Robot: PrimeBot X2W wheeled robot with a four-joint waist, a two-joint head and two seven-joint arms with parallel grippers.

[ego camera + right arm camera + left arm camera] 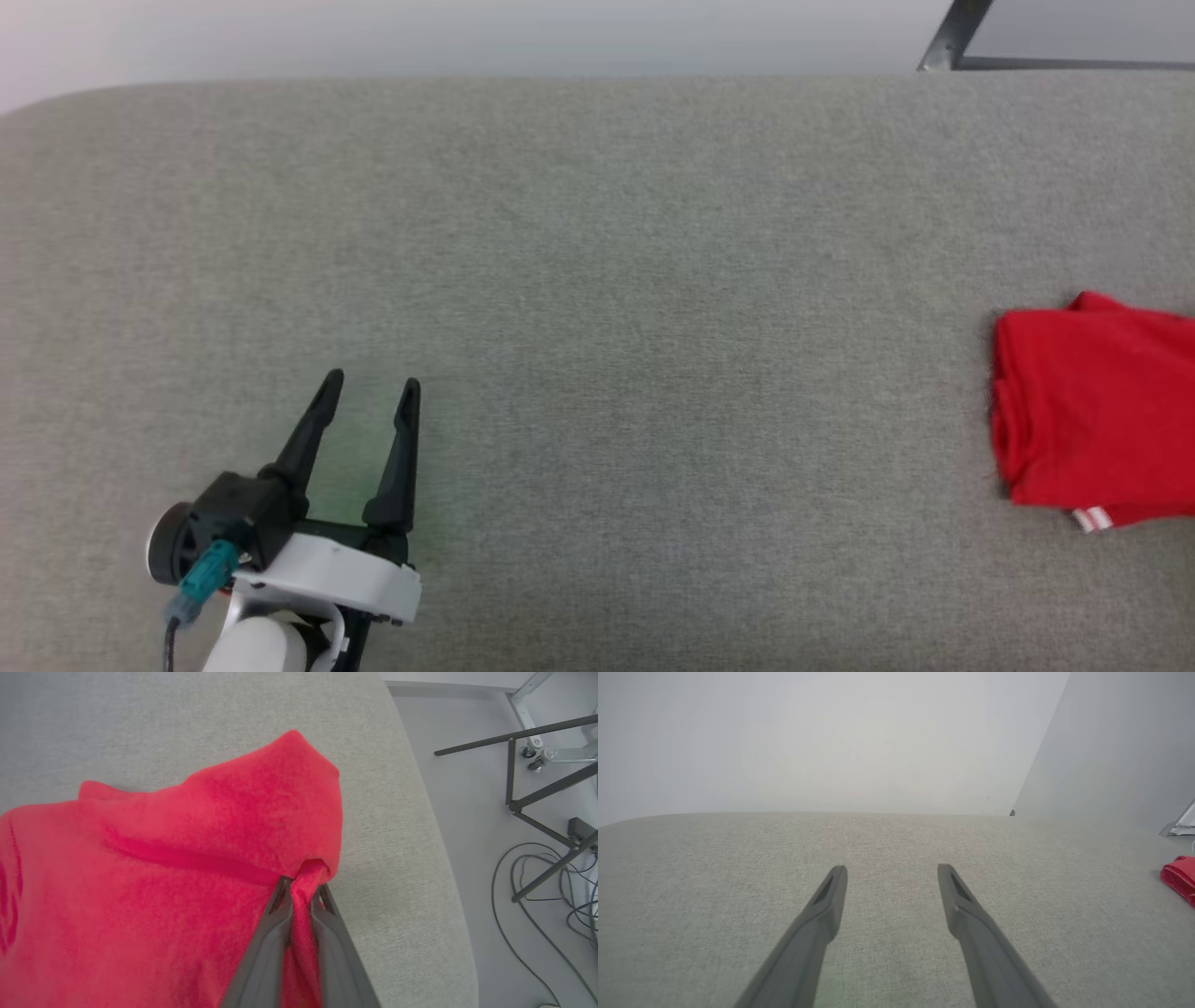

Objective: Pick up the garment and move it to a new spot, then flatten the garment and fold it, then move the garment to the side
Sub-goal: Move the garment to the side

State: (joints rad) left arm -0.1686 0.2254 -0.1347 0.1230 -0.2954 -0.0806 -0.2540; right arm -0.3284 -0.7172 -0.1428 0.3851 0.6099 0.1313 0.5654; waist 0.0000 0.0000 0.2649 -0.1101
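The garment (1092,420), folded and bright red with a bit of white-red striped trim at its lower edge, lies at the right edge of the grey table (597,280) in the head view. In the right wrist view my right gripper (301,889) is shut on a pinched fold of the garment (187,868), near the table's rounded edge. My left gripper (372,387) rests open at the lower left, far from the cloth, nothing between its fingers. The left wrist view shows the left gripper (892,870) over bare fabric, with the garment (1181,879) a red sliver at far right.
The table's right edge (434,849) drops to a grey floor with black cables (537,896) and a dark metal frame (537,765). A frame leg (952,37) stands beyond the table's far right corner. A pale wall rises behind the table.
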